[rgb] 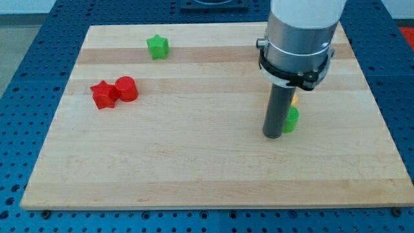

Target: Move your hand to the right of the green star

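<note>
My tip (272, 135) rests on the desk (194, 175) beside a green block (292, 120), far right of the green star (157, 46); a dark rod is fitted as end effector.

A star block (157, 46) sat in the upper left of the worktop (194, 168). Below it, further left, another star (103, 95) touched a cylinder (127, 88). My tip (272, 134) stood right of centre, touching a partly hidden block (292, 120) on its right.
</note>
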### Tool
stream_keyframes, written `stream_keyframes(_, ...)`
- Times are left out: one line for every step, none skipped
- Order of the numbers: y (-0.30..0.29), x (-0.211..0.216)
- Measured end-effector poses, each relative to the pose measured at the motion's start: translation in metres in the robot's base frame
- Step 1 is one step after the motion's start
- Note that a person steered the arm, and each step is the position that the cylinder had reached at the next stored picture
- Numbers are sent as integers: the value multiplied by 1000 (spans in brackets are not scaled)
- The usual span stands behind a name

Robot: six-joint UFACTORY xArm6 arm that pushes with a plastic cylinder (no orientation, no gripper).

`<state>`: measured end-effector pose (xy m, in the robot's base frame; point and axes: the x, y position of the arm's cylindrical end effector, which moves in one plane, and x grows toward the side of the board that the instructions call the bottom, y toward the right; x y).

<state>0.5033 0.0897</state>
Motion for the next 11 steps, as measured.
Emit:
stream_keyframes(-29, -6)
stream_keyframes(-32, -17)
stream_keyframes(-32, -20)
stream_keyframes(-35, -28)
stream_keyframes(-41, -28)
stream_keyframes(-58, -36)
stream_keyframes(-72, -53)
stream_keyframes(-73, -54)
stream_keyframes(-73, -62)
stream_keyframes(-73, -74)
stream_keyframes(-73, -74)
